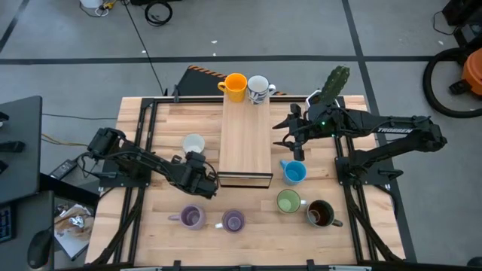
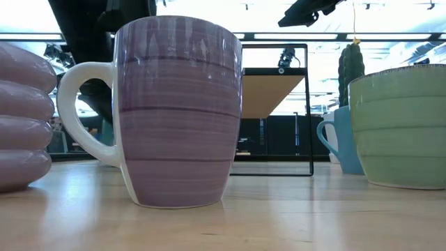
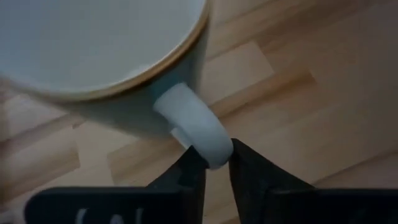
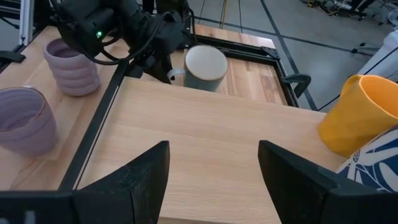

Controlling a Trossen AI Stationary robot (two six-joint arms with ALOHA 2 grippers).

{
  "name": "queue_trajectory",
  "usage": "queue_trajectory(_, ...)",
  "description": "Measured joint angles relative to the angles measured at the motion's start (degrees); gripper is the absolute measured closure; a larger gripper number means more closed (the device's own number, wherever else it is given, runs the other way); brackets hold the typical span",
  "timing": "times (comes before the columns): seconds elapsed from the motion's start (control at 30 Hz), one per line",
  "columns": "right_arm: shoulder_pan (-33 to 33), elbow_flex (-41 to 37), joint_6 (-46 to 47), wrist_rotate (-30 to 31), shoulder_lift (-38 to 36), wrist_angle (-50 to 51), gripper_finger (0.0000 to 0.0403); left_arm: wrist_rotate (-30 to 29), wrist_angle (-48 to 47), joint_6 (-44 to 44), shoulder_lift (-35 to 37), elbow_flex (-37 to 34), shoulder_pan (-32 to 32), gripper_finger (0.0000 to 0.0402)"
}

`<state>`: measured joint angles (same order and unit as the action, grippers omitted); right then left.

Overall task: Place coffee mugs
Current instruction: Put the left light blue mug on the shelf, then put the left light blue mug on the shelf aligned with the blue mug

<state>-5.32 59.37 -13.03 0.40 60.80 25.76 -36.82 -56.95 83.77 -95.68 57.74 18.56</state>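
Observation:
A white mug [image 1: 193, 143] sits left of the raised wooden shelf [image 1: 246, 143]. My left gripper [image 1: 196, 161] is at its near side, shut on its handle. My right gripper [image 1: 289, 141] hovers open over the shelf's right edge, touching nothing. An orange mug [image 1: 235, 86] and a patterned white mug [image 1: 258, 89] stand on the shelf's far end. On the table stand a blue mug [image 1: 294, 172], a green mug [image 1: 288, 201], a dark brown mug [image 1: 320, 214] and two purple mugs [image 1: 190, 217] [image 1: 233, 220]. My left gripper [image 3: 216, 167] pinches the white mug's handle [image 3: 202, 134] at its outer curve, between the two fingertips [image 3: 189, 174]. The fingers come from the table's near side, slanting down. The mug's mouth faces up. Whether its base rests on the table I cannot tell.
A white pot with a green cactus [image 1: 335, 83] stands at the table's far right, behind my right arm. The shelf has bare room along its middle and near end [image 4: 205, 130]. Black frame rails [image 1: 147, 128] run along the table's sides.

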Motion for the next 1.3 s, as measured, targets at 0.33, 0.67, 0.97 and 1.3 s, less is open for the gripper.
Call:
queue_trajectory(0.33, 0.0, 0.0, 0.5, 1.1, 0.0, 0.4, 0.0152, 5.5, -4.9, -1.0, 0.1, -0.1, 1.3, 0.0351)
queue_trajectory(0.67, 0.0, 0.0, 0.4, 1.1, 0.0, 0.6, 0.0152, 4.0, -5.2, 0.9, 0.1, -0.1, 3.6, 0.0389)
queue_trajectory(0.97, 0.0, 0.0, 0.6, 1.1, 0.0, 1.3, 0.0153, 6.0, -6.5, -4.5, 1.3, 4.7, 6.6, 0.0386)
queue_trajectory(1.3, 0.0, 0.0, 0.5, 1.1, 0.0, 0.9, 0.0159, 10.3, -28.8, -10.8, 5.7, 14.6, 4.6, 0.0370)
